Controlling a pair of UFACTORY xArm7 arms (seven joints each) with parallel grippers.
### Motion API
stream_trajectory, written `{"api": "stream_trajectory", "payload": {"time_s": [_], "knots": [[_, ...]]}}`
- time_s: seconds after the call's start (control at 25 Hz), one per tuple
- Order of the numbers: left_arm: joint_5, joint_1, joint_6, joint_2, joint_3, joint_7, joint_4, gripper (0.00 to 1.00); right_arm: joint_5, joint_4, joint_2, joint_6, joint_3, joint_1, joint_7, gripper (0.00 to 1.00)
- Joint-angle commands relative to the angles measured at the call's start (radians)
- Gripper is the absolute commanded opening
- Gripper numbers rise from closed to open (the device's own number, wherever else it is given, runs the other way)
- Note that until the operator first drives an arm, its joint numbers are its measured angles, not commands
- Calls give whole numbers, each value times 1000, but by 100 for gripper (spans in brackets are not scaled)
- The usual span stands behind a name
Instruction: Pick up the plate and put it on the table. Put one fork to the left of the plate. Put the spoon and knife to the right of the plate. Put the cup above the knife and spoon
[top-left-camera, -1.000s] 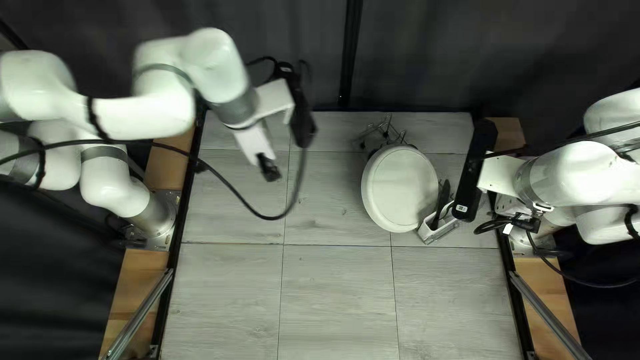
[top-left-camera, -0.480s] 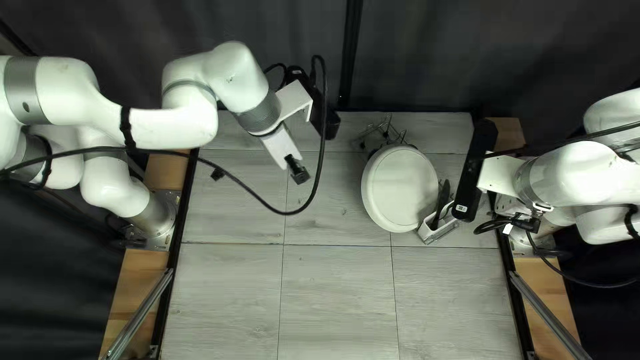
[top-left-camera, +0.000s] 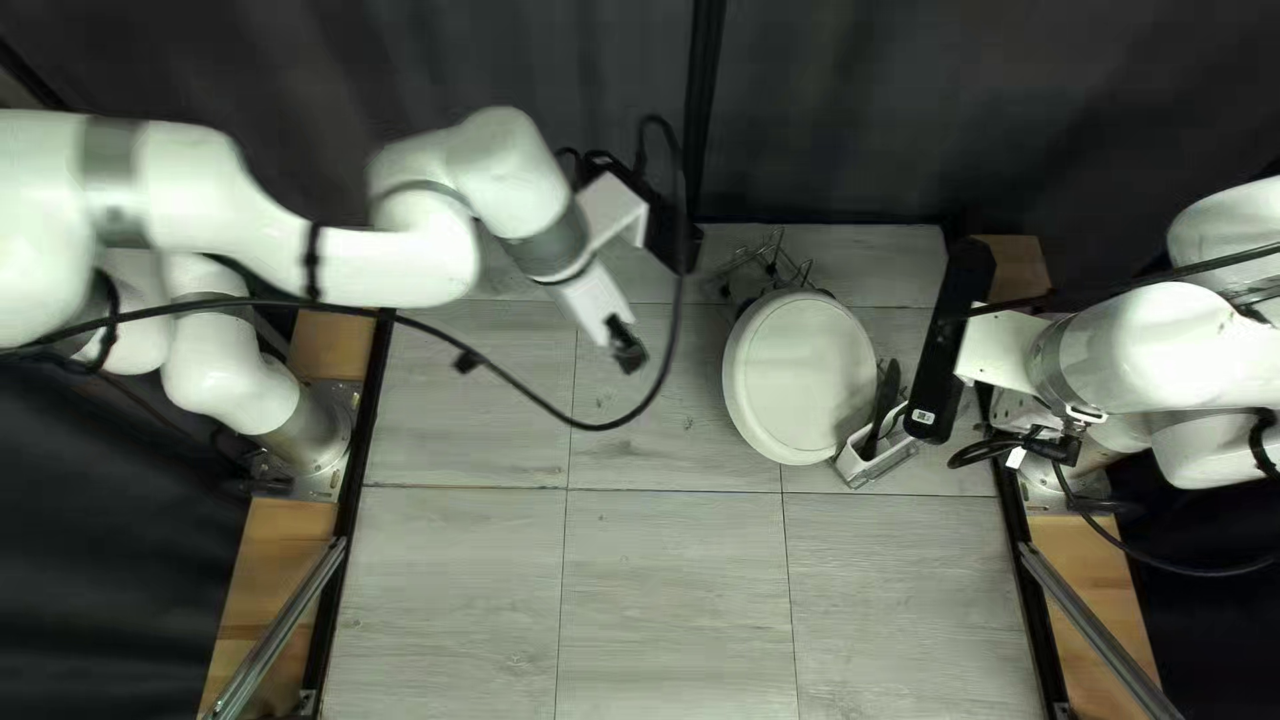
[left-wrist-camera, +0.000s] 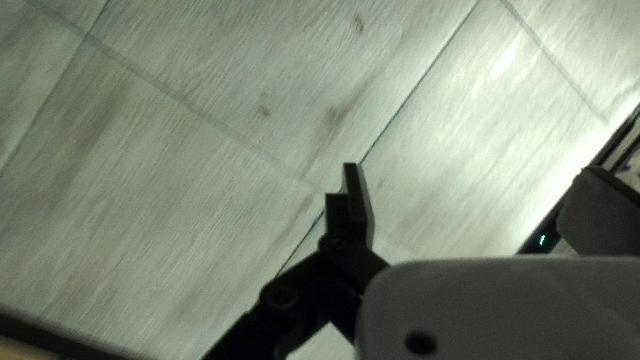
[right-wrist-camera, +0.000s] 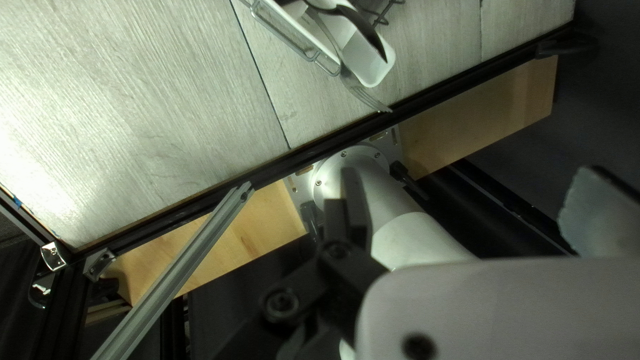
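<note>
My left gripper (top-left-camera: 627,350) hangs over the table, left of the white plate (top-left-camera: 800,378), not touching it. The left wrist view shows this gripper (left-wrist-camera: 470,173) open over bare table. The plate lies over a wire rack (top-left-camera: 767,267). Against its lower right edge is a white cutlery holder (top-left-camera: 856,467) with dark-handled cutlery (top-left-camera: 884,400). My right gripper (top-left-camera: 1063,447) is at the table's right edge; in the right wrist view the gripper (right-wrist-camera: 470,177) stands open and empty. A fork (right-wrist-camera: 367,97) sticks out beside the holder (right-wrist-camera: 368,61). I see no cup.
A long black bar (top-left-camera: 954,340) on my right arm's white bracket overhangs the table just right of the holder. My left arm's cable (top-left-camera: 534,396) loops over the table's left half. The right arm's base (right-wrist-camera: 360,180) adjoins the dark table rail (right-wrist-camera: 460,87).
Over the last second my left arm has swung right, bringing its gripper closer to the plate. The right arm, plate, rack and cutlery holder have not moved.
</note>
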Motion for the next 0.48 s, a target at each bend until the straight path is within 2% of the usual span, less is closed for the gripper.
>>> {"api": "stream_trajectory", "payload": {"time_s": [0.04, 0.16, 0.48], "knots": [[-21, -1, -211, 79, -7, -7, -54, 100, 0, 0, 0, 0, 0, 0, 0, 100], [-37, -8, -324, 123, -11, 5, -78, 100, 0, 0, 0, 0, 0, 0, 0, 100], [-117, -6, -496, 304, -31, 116, -42, 100, 0, 0, 0, 0, 0, 0, 0, 100]]}}
